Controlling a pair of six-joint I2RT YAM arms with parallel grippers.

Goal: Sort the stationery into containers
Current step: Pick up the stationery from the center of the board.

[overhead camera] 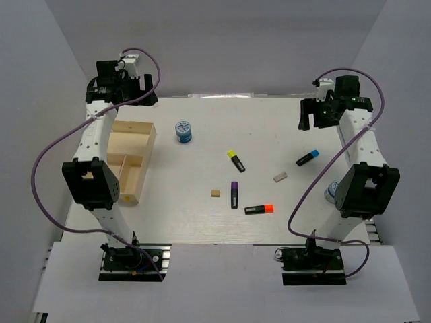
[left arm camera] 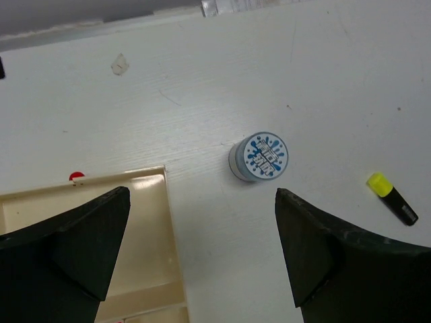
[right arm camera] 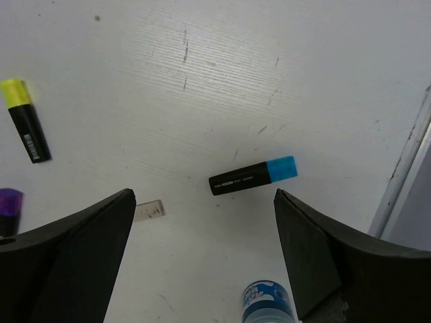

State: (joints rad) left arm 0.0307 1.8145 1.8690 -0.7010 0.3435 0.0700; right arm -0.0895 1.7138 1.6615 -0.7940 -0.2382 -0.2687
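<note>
The light-wood tray lies at the left and shows empty. A blue-and-white roll stands right of it. The yellow, purple, orange and blue highlighters lie mid-table with a tan eraser and a grey eraser. A second roll stands half hidden behind the right arm. My left gripper is open, high above the tray's corner and the roll. My right gripper is open, high above the blue highlighter.
Grey walls enclose the table on three sides. The arm bases and purple cables stand at the near corners. In the right wrist view the table's right edge runs close to the blue highlighter and the second roll.
</note>
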